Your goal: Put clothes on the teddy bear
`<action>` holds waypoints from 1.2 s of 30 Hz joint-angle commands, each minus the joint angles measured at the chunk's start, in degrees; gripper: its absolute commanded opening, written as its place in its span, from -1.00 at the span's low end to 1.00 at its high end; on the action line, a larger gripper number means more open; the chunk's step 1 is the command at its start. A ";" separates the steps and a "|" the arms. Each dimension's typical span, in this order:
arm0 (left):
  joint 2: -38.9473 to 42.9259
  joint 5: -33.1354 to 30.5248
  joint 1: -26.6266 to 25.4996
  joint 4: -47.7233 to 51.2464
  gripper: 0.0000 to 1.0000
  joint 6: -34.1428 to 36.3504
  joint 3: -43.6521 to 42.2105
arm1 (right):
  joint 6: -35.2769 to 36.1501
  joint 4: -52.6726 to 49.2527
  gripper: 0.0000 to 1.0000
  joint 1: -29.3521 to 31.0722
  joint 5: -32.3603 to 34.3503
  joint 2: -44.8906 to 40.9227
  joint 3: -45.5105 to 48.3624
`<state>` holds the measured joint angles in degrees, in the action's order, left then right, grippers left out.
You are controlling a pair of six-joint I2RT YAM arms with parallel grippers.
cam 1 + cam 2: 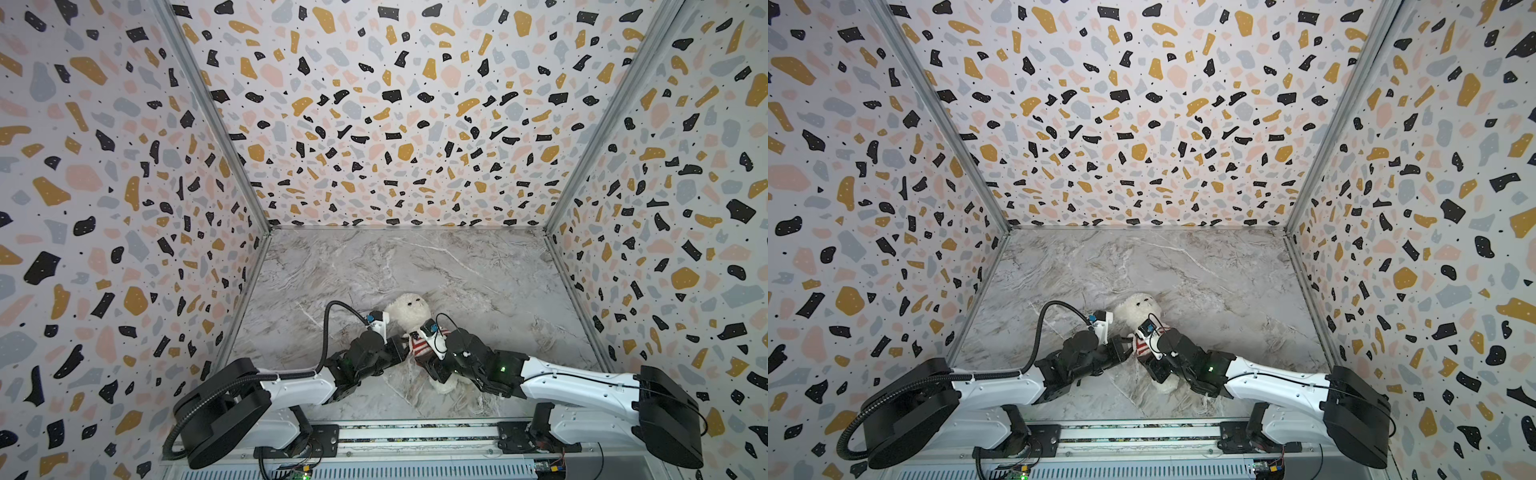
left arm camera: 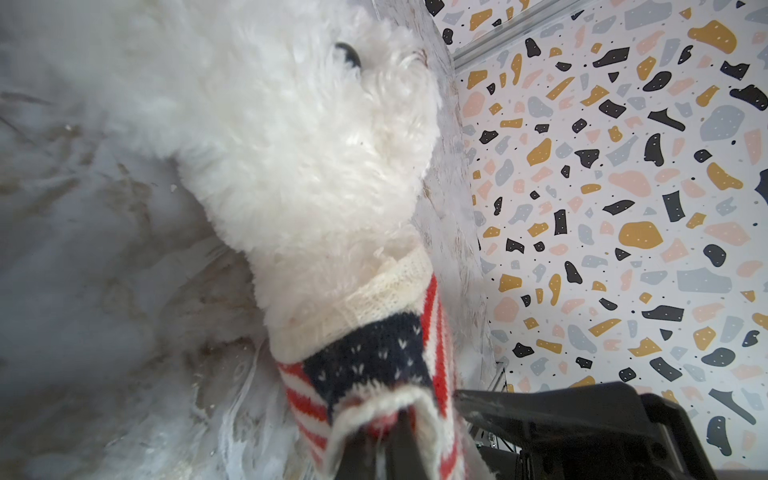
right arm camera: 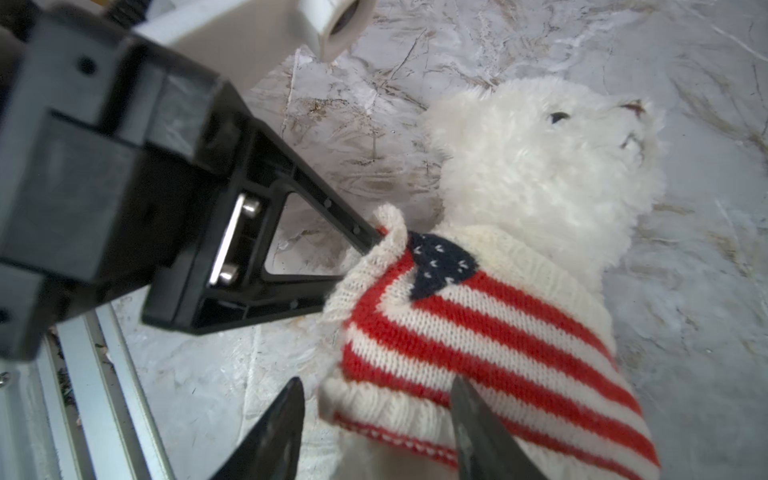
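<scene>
Left gripper (image 3: 366, 240) in sweater (image 3: 478, 332) (marble table (image 3: 706, 249))

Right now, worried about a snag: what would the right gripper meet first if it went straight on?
Most likely the ribbed hem of the striped sweater on the teddy bear; the right gripper, jaws open, straddles it closely.

Left arm (image 1: 297, 384) and right arm (image 1: 577, 380): white link shells, black joint housings. A black ribbed conduit (image 1: 325, 332) loops at 11 o'clock of the left wrist. Left gripper (image 3: 368, 237): black triangular finger frame, two silver screws (image 3: 250, 205).
</scene>
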<state>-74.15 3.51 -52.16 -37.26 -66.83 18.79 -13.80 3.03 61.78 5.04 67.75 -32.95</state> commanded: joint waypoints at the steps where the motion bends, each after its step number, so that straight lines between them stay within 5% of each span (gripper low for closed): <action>1: 1.21 -1.00 -0.61 -0.61 -1.00 0.65 -0.92 | 0.36 0.89 -0.02 0.10 1.88 1.89 -2.62; 11: 5.42 -2.07 -0.75 2.55 -1.00 0.72 -2.97 | -1.70 -3.08 -0.85 0.06 7.38 1.42 -0.79; 26: 13.74 -1.65 1.52 -0.54 -1.00 0.05 -9.59 | -8.89 -7.68 -1.00 -6.38 6.94 -1.89 4.65; 32: 14.33 11.58 2.11 5.48 -1.00 11.39 -6.01 | -8.70 -6.88 -1.00 -7.29 6.26 -1.10 4.32; 36: 12.60 11.87 2.08 18.37 -1.00 21.76 -1.01 | -8.69 -6.32 -1.00 -7.29 5.47 -0.63 4.29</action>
<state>-61.08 12.86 -50.46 -27.92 -55.57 14.28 -21.80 1.52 55.72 7.01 66.39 -29.52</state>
